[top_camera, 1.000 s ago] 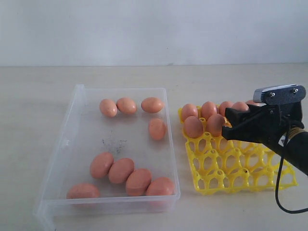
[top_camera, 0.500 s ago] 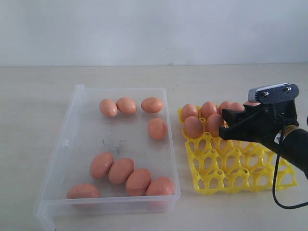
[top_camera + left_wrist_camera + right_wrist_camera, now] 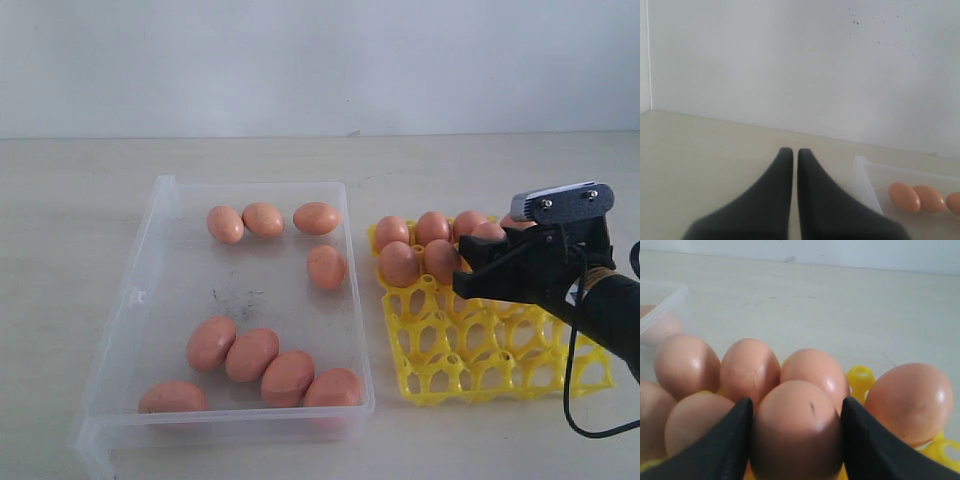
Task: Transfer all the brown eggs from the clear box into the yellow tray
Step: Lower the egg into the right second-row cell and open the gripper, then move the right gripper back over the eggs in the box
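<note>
— Looking from outside: nine smooth oval brown eggs (image 3: 250, 353) lie in the clear box (image 3: 150, 250). More fill the far cups of the yellow tray (image 3: 470, 350), some hidden behind the right gripper (image 3: 466, 279).
— Surface?
— Pale matte table (image 3: 60, 200), white wall (image 3: 320, 60).
— Left wrist?
— Dark left gripper (image 3: 795, 152) pressed together, near the box corner.
— Right wrist?
— Black fingers (image 3: 735, 440) pinch one brown egg (image 3: 796, 430) among the tray's eggs.

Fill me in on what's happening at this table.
The right tool is gripping a brown egg at the yellow tray, beside the seated eggs in its back cups. Nine eggs still lie in the clear box. The left tool is shut and empty, outside the box.
</note>
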Motion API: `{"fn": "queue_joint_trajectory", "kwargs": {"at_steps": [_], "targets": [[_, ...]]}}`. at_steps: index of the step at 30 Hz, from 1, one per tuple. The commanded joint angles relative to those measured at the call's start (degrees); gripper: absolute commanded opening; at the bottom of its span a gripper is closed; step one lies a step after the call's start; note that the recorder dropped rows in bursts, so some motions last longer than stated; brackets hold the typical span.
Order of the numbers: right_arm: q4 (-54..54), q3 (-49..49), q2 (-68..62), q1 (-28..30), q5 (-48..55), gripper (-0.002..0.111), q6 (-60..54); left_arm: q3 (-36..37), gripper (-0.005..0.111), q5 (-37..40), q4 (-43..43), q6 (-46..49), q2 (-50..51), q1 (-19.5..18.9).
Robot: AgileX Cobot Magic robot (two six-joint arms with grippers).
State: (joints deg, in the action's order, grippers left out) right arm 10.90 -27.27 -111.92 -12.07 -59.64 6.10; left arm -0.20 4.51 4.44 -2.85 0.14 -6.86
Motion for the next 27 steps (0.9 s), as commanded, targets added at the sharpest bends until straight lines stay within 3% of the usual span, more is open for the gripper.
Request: {"fn": "queue_joint_trajectory", "kwargs": {"at_steps": [1,4,7,16,19,24,26,27], "targets": [[1.52,-0.2,-0.16,0.21,0.0,0.029,-0.6,0.2,0.004,-0.18,0.51,-0.51,-0.14,0.1],[1.39,-0.2,-0.16,0.21,0.0,0.056,-0.49,0.2,0.004,-0.18,0.51,-0.51,-0.14,0.1],[-0.61,-0.2,0.11,0.21,0.0,0.065,0.03,0.2,0.004,-0.18,0.51,-0.51,-0.14,0.1],[-0.81,-0.09,12.83,0.07,3.67,0.065,2.51,0.2,0.004,-0.18,0.51,-0.51,-0.14,0.1],[5.2,-1.6,20.7,0.07,12.31,0.058,8.87,0.2,0.004,-0.18,0.51,-0.51,-0.14,0.1],[28.57,-9.63,27.67,-2.49,34.42,0.035,29.51,0.2,0.004,-0.18,0.51,-0.51,-0.14,0.1],[47.41,-17.58,27.96,-9.09,44.13,0.031,48.87,0.2,0.004,-0.18,0.51,-0.51,-0.14,0.1],[50.36,-19.64,27.72,-11.26,46.33,0.031,53.14,0.2,0.004,-0.18,0.51,-0.51,-0.14,0.1]]}}
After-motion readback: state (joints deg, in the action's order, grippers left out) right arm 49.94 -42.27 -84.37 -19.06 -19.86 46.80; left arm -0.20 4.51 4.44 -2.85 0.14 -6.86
